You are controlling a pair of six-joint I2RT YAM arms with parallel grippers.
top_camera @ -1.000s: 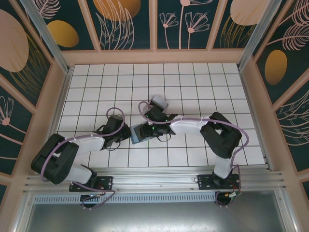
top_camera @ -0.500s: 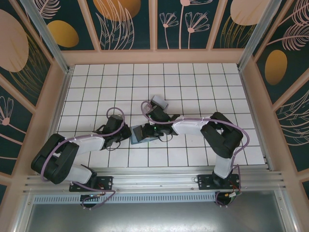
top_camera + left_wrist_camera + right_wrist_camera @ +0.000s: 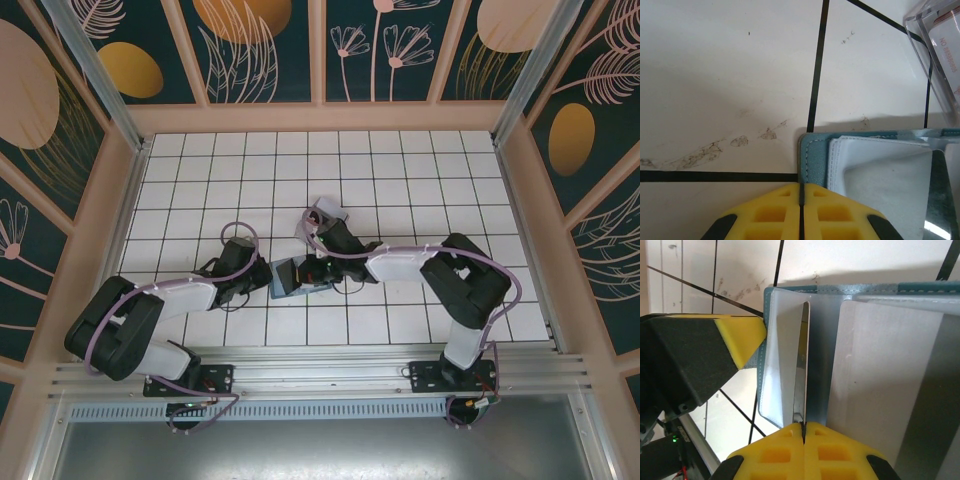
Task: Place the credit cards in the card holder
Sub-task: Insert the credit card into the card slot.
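- Two grippers work on one wallet (image 3: 292,277), which lies open on the table (image 3: 400,180) just below the middle of the top view.
- Left gripper (image 3: 801,200): the fingers are together, with the tips set on the wallet's teal left edge. This probably pins the cover so it cannot slide while the pocket side is loaded.
- Right gripper (image 3: 804,445): the fingers are together, with the tips at the near end of a thin dark card (image 3: 800,370). The card stands edge-on in the mouth of a pale pocket (image 3: 780,355). It is nipped, not only butted.
- Left arm: it reaches low from the lower left, forearm nearly level.
- Right arm: the elbow is folded at the right and the forearm runs left to the wallet.
- One clear box (image 3: 937,55) sits just beyond the wallet, at the upper right of the left wrist view.
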